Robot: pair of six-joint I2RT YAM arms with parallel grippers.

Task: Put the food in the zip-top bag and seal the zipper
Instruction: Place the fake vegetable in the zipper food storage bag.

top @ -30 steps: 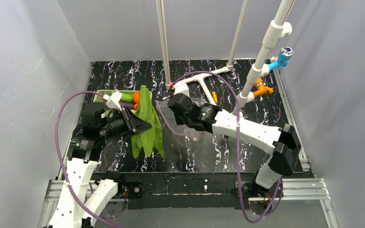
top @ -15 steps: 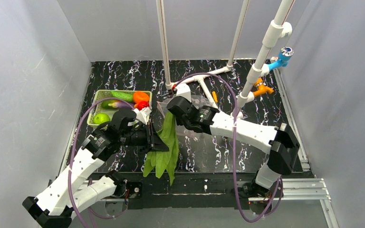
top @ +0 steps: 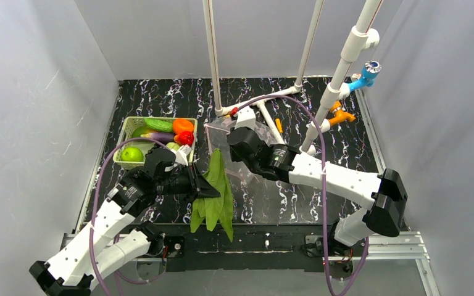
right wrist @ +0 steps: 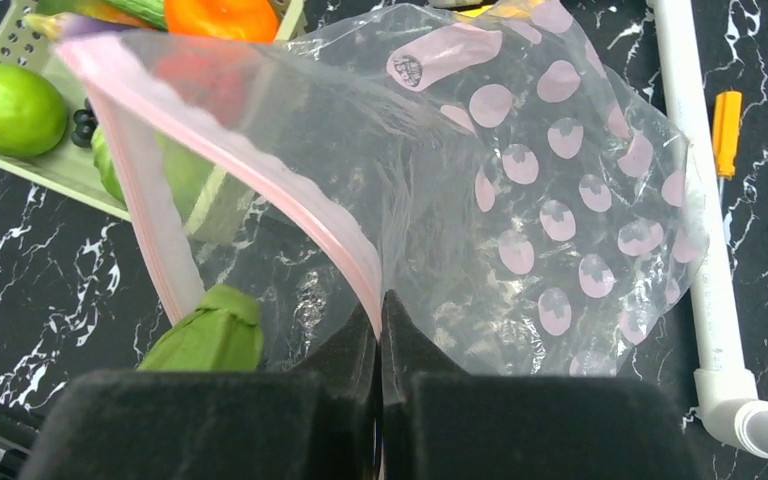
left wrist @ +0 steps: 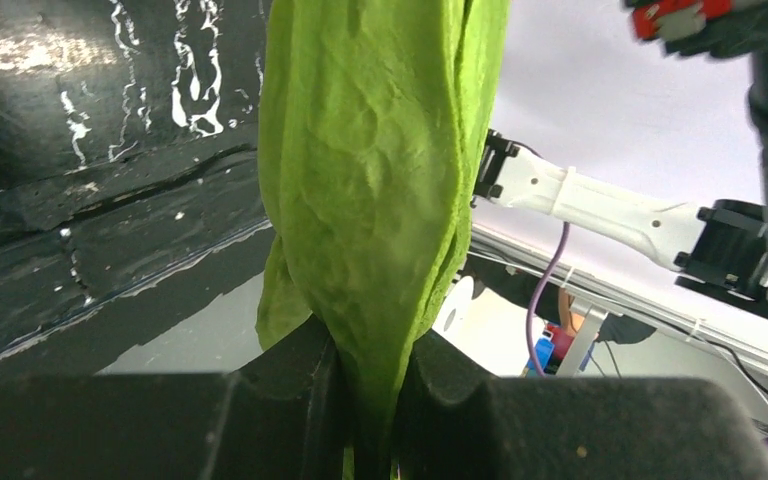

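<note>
My left gripper [top: 202, 185] is shut on the green leafy piece [top: 215, 197], which hangs limp from its fingers over the table's near middle; it fills the left wrist view [left wrist: 380, 180]. My right gripper [top: 239, 148] is shut on the pinkish zipper strip [right wrist: 290, 200] of the clear zip-top bag [top: 247, 145] and holds its mouth lifted and open toward the left. The bag [right wrist: 520, 190] has pink spots. The leaf's tip [right wrist: 205, 335] sits just left of the bag's mouth. The rest of the food lies in the basket: green apple [top: 131, 153], cucumber [top: 159, 123], orange piece [top: 183, 126], red tomato [top: 185, 137].
The pale green lattice basket [top: 125, 164] stands at the left middle. A white pipe frame [top: 265, 102] with upright poles stands behind the bag, with blue [top: 366, 74] and orange [top: 340, 115] fittings at the right. A small orange stick [right wrist: 726, 120] lies by the pipe.
My left arm carried the leafy piece from over the basket down and right, toward the bag's mouth. My right gripper, holding the bag, shifted slightly right and nearer.
</note>
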